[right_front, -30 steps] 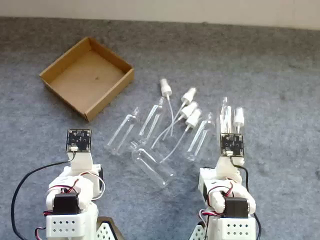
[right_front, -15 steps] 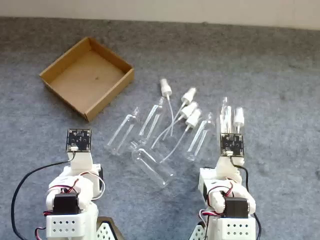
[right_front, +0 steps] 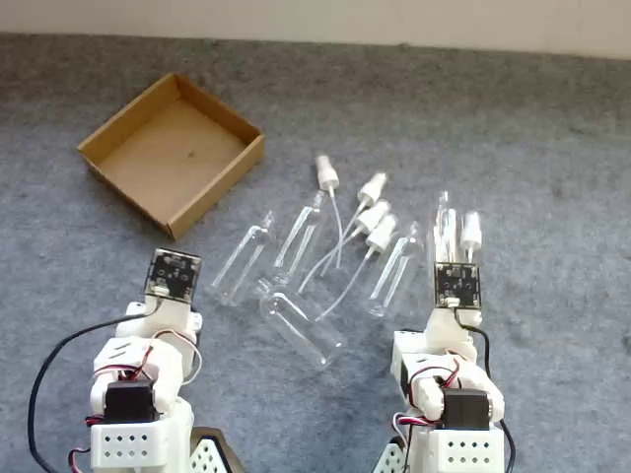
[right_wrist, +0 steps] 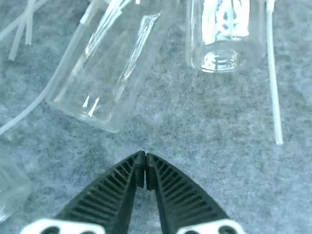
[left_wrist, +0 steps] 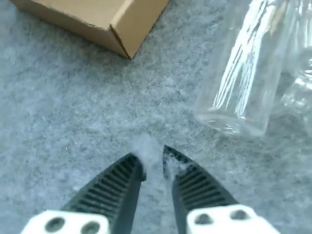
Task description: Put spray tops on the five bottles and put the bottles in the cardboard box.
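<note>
Toward the far left of the grey carpet (right_front: 552,118), the cardboard box (right_front: 219,180) sits with its top open and its brown floor in plain sight. Five clear bottles (right_front: 301,236) lie on their sides between the box and the right arm, well apart from the box. Their glass is hard to pick out against the carpet. The nearest bottle (right_front: 301,327) lies between the two arms. The rightmost bottle (right_front: 444,227) lies beside a lone spray top (right_front: 470,232). Four more spray tops (right_front: 373,187) are scattered among the middle bottles. Their thin dip tubes (right_front: 335,232) cross, so it is hard to say which tube belongs to which top.

From above, a circuit board (right_front: 175,276) covers the left wrist.

Seen from the left wrist, the left gripper (left_wrist: 153,163) hovers over bare carpet, its fingers parted by a narrow gap and holding nothing. A box corner (left_wrist: 124,29) is cut off by the frame. So is a bottle base (left_wrist: 241,83) near it, and the glassy shape (left_wrist: 300,92) at the edge is too cropped to identify.

Seen from the right wrist, the right gripper (right_wrist: 146,168) has its fingertips pressed together, holding nothing. Two bottle ends (right_wrist: 112,73) lie ahead of it, both cropped, beside one straight tube (right_wrist: 273,78).
</note>
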